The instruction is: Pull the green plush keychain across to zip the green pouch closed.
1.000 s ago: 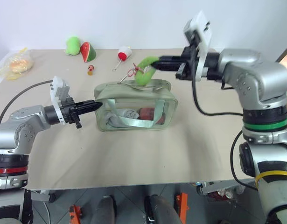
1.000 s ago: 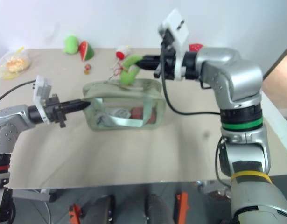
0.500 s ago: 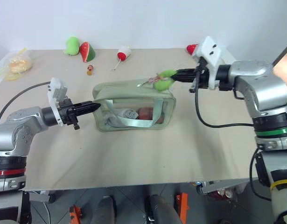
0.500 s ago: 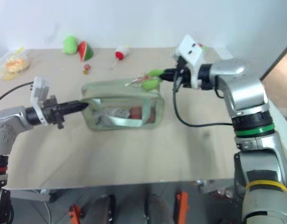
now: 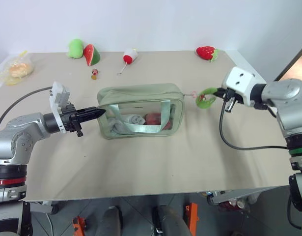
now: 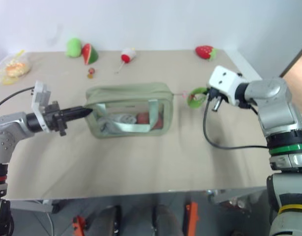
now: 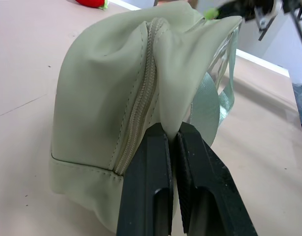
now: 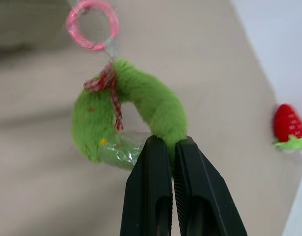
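My right gripper [image 8: 172, 142] pinches the keychain [image 5: 206, 97] at center-right, just off the pouch's [image 5: 140, 111] right end; my left gripper [image 7: 171, 135] clamps the pouch's left end; pouch sits mid-frame on the table [image 5: 141, 162].

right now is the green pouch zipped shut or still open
Shut, as far as shows: the green pouch has its top flat and its zipper teeth meet at the end the left gripper pinches; the green plush keychain is past its far end.
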